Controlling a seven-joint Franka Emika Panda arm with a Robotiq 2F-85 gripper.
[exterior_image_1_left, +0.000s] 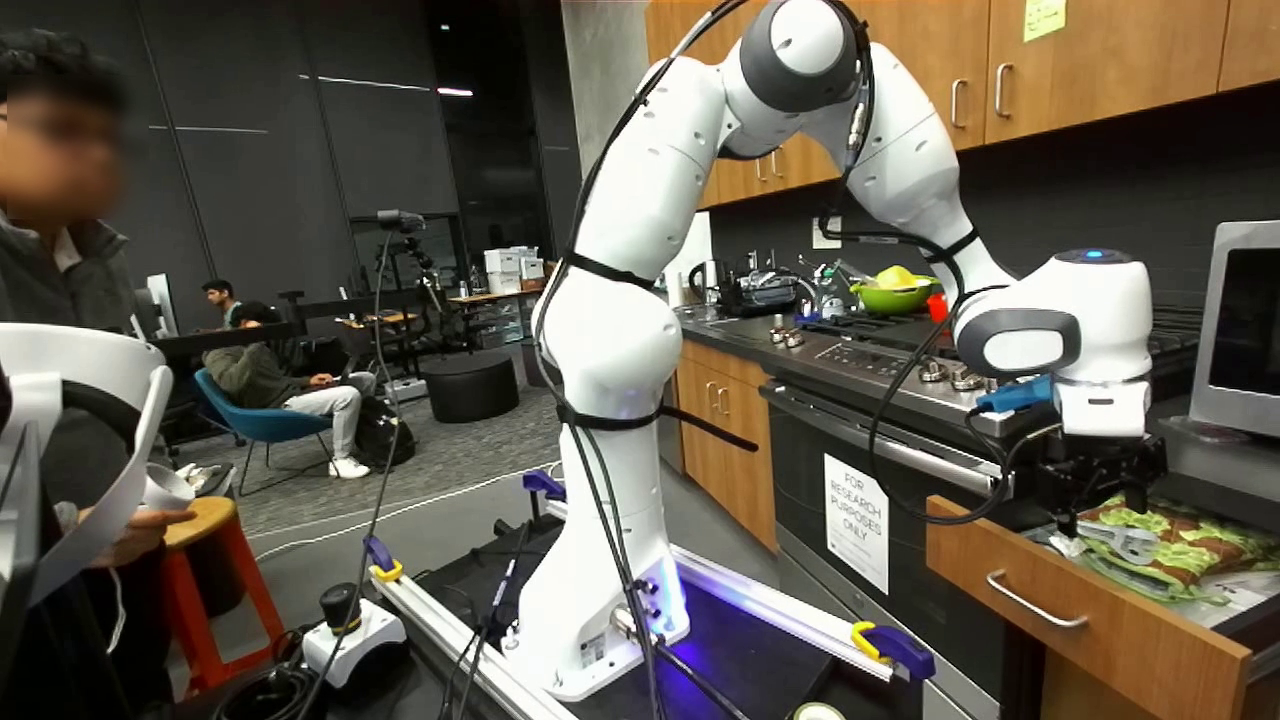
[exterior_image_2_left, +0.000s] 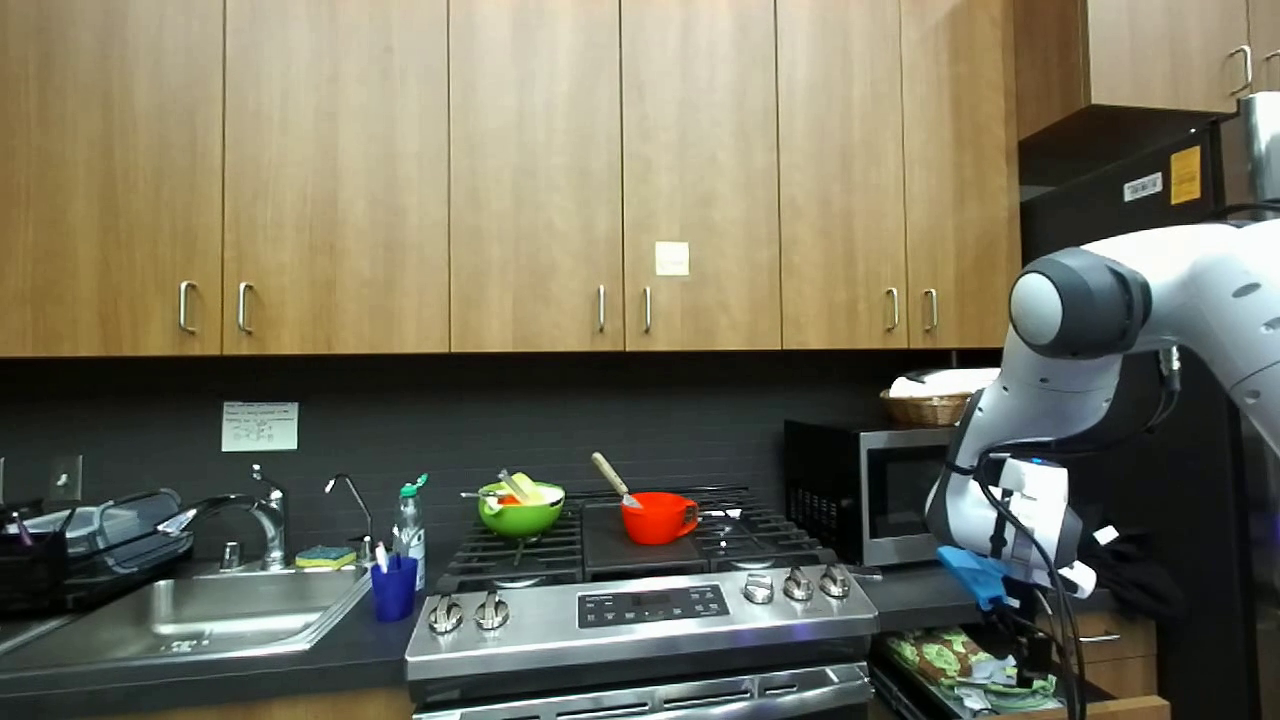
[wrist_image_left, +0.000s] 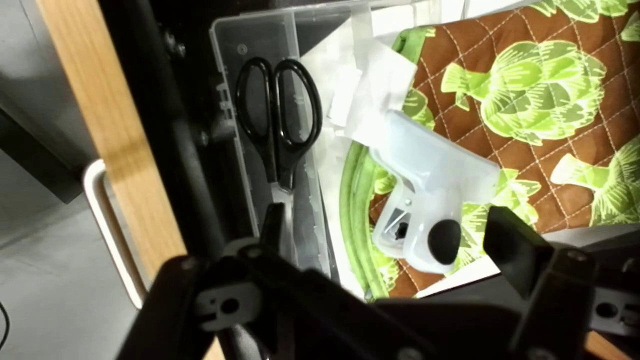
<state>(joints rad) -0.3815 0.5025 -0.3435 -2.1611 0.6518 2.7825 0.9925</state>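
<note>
One translucent pistol-shaped tool (wrist_image_left: 435, 187) lies in the drawer (wrist_image_left: 117, 135) on artichoke-print cloth (wrist_image_left: 522, 155), barrel axis upper-left to lower-right in wrist view, one pair of scissors (wrist_image_left: 287, 165) nearby, jaws spread wide, holding nothing.

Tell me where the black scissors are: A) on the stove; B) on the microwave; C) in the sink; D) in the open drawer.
D: the wrist view shows the scissors lying in a clear tray inside the drawer, near the open hand.

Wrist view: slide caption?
Open gripper at a drawer holding black-handled scissors, a translucent pistol-shaped plastic piece and artichoke-print quilted cloth.
</note>
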